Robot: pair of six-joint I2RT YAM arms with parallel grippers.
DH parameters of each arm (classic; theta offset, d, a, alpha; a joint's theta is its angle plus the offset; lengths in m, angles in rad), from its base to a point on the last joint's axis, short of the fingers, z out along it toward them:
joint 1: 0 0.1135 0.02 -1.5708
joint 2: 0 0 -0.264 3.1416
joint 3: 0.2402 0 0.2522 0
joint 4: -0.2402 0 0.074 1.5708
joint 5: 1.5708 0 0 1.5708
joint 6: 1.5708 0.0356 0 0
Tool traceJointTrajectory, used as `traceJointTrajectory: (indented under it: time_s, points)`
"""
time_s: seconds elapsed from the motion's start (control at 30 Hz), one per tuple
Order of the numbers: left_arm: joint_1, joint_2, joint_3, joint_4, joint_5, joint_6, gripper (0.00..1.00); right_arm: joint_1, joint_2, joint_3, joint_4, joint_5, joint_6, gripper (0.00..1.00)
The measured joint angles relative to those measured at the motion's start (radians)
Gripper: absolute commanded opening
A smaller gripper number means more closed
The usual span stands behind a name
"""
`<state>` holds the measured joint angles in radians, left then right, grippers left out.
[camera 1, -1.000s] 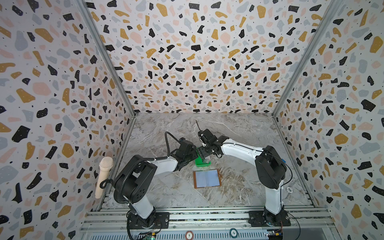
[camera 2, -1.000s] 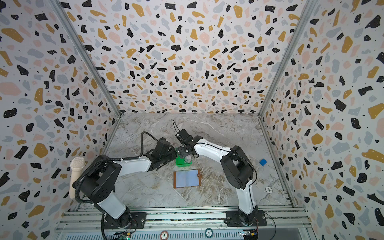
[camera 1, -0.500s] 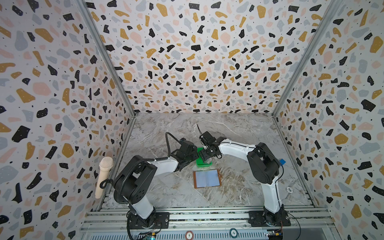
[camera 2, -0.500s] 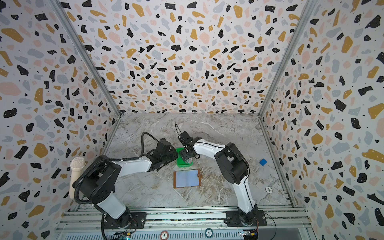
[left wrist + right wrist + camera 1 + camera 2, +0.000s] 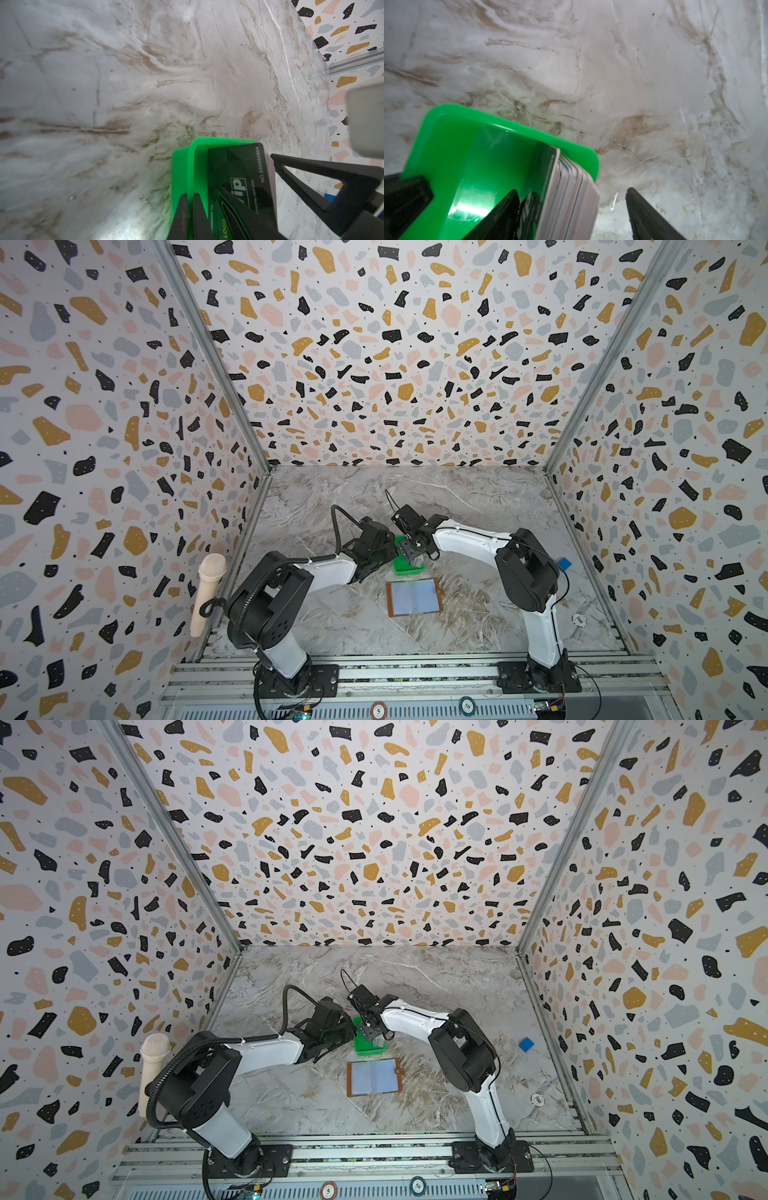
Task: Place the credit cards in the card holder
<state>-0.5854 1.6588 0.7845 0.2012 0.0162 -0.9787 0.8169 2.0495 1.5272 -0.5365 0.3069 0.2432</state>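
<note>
Credit cards (image 5: 571, 197) straddled by right tool (image 5: 572, 190), left tool (image 5: 190, 195) pinching green tray (image 5: 456, 145)

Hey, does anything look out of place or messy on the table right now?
Nothing spilled or damaged. The credit cards stand on edge, bunched at one side of the green tray. The card holder lies open and flat.

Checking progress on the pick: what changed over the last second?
The right gripper moved in over the small green plastic tray and now straddles the stack of plastic credit cards, jaws open, nothing gripped. The left gripper stays shut on the tray's wall; the open tan leather-like card holder has not moved.
</note>
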Motion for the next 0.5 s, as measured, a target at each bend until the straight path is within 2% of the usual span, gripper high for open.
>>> traceJointTrajectory:
  time_s: [0.07, 0.2, 0.33, 0.4, 0.5]
  points:
    - [0.000, 0.000, 0.000, -0.001, 0.000, -0.002, 0.00, 0.004, -0.010, 0.006, -0.010, 0.014, -0.002, 0.80]
    - [0.000, 0.000, 0.000, -0.001, 0.000, -0.002, 0.00, 0.008, -0.016, 0.019, -0.014, 0.023, -0.006, 0.70]
    - [0.000, 0.000, 0.000, 0.000, 0.000, -0.003, 0.00, 0.011, -0.016, 0.019, -0.014, 0.019, -0.007, 0.66]
    - [0.000, 0.000, 0.000, 0.000, 0.001, -0.003, 0.00, 0.013, -0.016, 0.019, -0.014, 0.019, -0.007, 0.60]
    - [0.000, 0.002, 0.000, 0.003, 0.002, -0.003, 0.00, 0.016, -0.016, 0.019, -0.013, 0.017, -0.007, 0.58]
